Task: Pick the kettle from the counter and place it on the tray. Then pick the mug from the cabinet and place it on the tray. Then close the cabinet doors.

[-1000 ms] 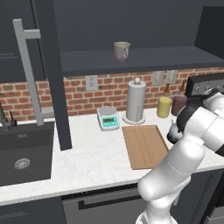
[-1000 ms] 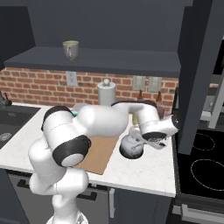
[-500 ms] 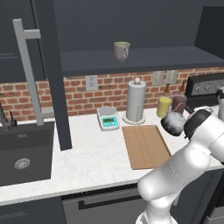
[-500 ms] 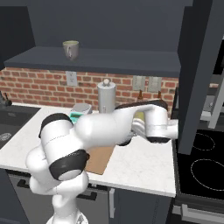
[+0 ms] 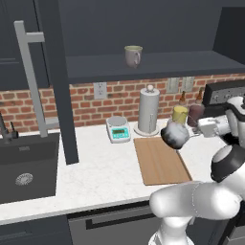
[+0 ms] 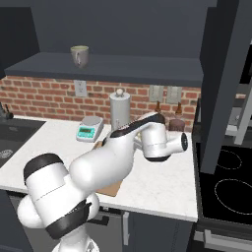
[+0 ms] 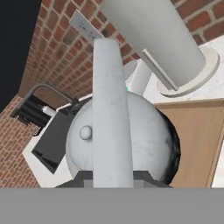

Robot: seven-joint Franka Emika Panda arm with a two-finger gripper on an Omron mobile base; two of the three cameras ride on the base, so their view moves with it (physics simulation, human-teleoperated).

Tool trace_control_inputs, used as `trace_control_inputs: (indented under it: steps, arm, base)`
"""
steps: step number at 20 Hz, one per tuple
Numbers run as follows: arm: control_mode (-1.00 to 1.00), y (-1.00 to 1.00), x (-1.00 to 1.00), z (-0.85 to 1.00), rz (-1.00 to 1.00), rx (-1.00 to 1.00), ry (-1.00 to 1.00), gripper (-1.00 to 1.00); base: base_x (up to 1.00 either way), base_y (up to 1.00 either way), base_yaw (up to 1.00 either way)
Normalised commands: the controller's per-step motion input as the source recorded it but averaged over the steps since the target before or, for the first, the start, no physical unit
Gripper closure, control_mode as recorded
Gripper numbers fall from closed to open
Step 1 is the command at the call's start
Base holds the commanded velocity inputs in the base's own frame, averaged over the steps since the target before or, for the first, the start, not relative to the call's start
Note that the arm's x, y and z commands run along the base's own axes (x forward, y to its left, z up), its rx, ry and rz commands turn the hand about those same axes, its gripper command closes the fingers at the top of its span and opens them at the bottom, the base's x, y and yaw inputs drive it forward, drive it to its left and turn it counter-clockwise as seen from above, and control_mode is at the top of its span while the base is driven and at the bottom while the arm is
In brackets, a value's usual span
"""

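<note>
The silver-grey kettle [image 5: 174, 135] hangs in the air over the far right corner of the wooden tray [image 5: 159, 161], tipped on its side. My gripper [image 5: 188, 132] reaches in from the right and is shut on the kettle's handle. In the hand view the kettle's round body [image 7: 146, 142] and its pale handle [image 7: 111, 113] are seen from very close, with the tray [image 7: 197, 140] beneath on the right. The greyish-green mug [image 5: 133, 55] stands on the dark shelf of the open cabinet [image 5: 158, 64], and it is also seen as the mug [image 6: 79, 54] from the right base.
A tall grey cylinder [image 5: 148, 110] stands just behind the tray, a small scale [image 5: 118, 129] to its left, yellow [image 5: 180, 114] and maroon [image 5: 195, 113] canisters to its right. The open cabinet door [image 5: 52, 81] with bar handle [image 5: 31, 79] hangs left, above the sink [image 5: 24, 167]. A stove [image 6: 229, 182] lies right.
The kettle has been carried left in the gripper, from beside the tray's right edge to above its far right corner. The arm has swung with it.
</note>
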Motion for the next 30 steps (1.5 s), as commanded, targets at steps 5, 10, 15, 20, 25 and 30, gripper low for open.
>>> trace_control_inputs:
  steps: [5,10,15,20,25,30]
  arm:
    - [-1.0,0.7,0.02,-0.34,-0.16,-0.17,0.01,1.0]
    - [-1.0,0.28,0.11,-0.28,-0.23,-0.16,0.0,1.0]
    - [-1.0,0.19,0.15,-0.37,-0.21,-0.14,0.0,1.0]
    - [-1.0,0.12,0.28,-0.45,-0.18,-0.09,0.0,1.0]
    - [-1.0,0.03,0.44,-0.39,-0.11,-0.01,0.0,1.0]
    - [-1.0,0.16,0.24,-0.39,-0.04,0.0,0.01,1.0]
  base:
    - [0.0,0.0,0.0]
    - [0.0,0.0,0.0]
    - [0.0,0.0,0.0]
    - [0.0,0.0,0.0]
    - [0.0,0.0,0.0]
    - [0.0,0.0,0.0]
